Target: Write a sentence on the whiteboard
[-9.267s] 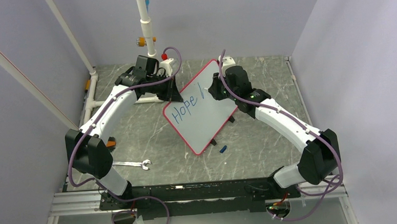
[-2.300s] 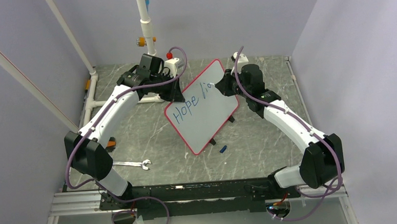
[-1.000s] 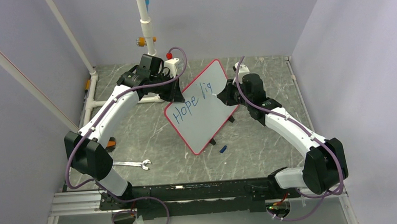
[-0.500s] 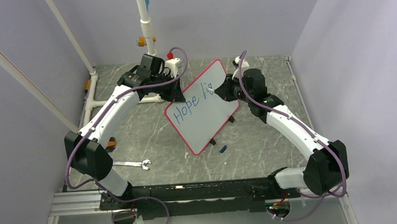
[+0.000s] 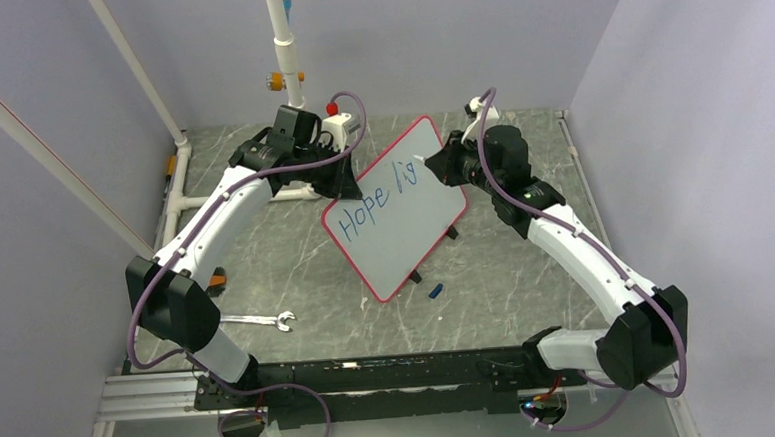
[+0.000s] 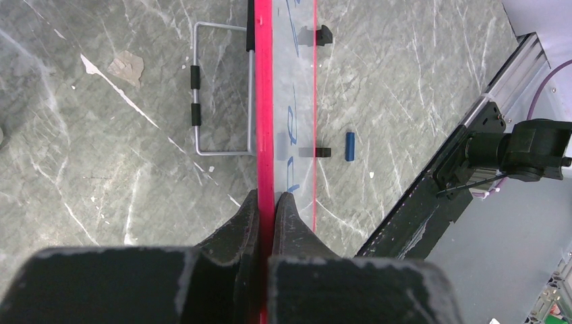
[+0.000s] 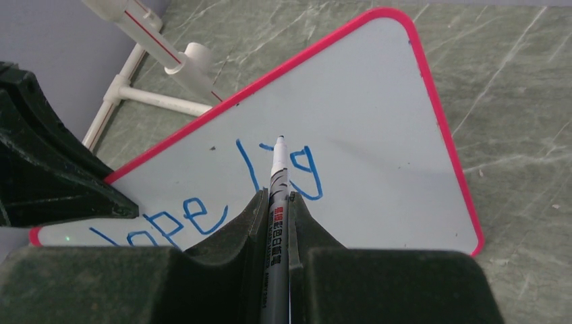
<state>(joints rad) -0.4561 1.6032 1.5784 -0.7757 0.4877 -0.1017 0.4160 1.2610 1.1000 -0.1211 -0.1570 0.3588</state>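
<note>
**Marker tip at the "i", blank board off to its right**

My right gripper was pressed together on the marker, and the pen's long axis ran straight out from between my fingers toward the whiteboard. The board stood tilted on its feet in the middle of the table, turned on a diagonal, with its face toward my right arm. My left gripper was pinched onto the board's red edge at the end where the line of writing starts, holding it steady as I judged it. The sentence read "Hope lig", climbing from my left gripper's side toward the far rounded corner. Seen from the right wrist, the tip sat at the top of the stroke between the "l" and the "g". I could not tell whether it touched the surface. The unwritten white lay just right of the "g", along that same rising line. I judged the next letter belonged there, so the tip would have to shift right past the "g". The right arm was plainly the nearer one for that.
</note>
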